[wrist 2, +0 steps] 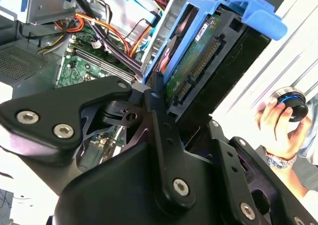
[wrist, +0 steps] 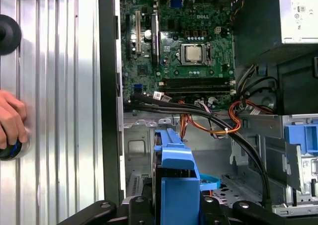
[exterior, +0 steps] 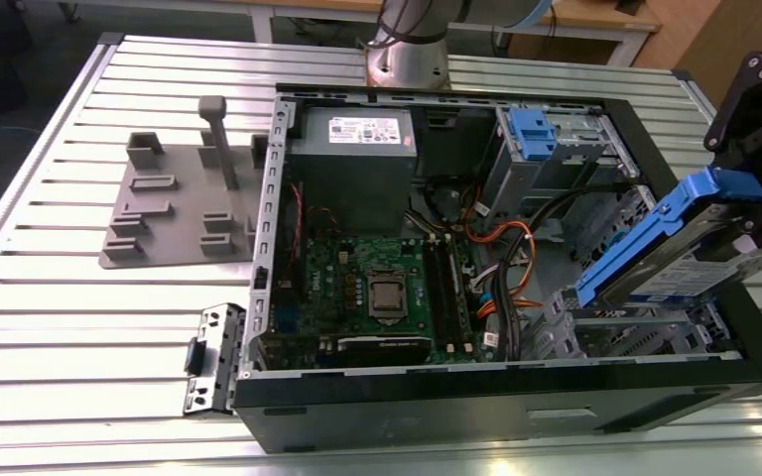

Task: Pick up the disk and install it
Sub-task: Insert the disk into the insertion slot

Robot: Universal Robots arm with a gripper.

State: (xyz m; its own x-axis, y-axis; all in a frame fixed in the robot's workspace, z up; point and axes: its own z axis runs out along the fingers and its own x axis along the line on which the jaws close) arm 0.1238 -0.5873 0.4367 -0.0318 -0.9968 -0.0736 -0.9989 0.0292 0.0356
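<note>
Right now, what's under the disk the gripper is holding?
The disk, tilted in the gripper, hangs over the open case's metal drive cage beside orange and black cables. The bay floor right beneath is bare metal.

Lighting: bright, even, from overhead. Glare: strong white bands along the near edge of the ribbed table in the exterior view. Overexposure: background washed out in the second wrist view. Shadows: deep inside the open computer case; edges soft.
</note>
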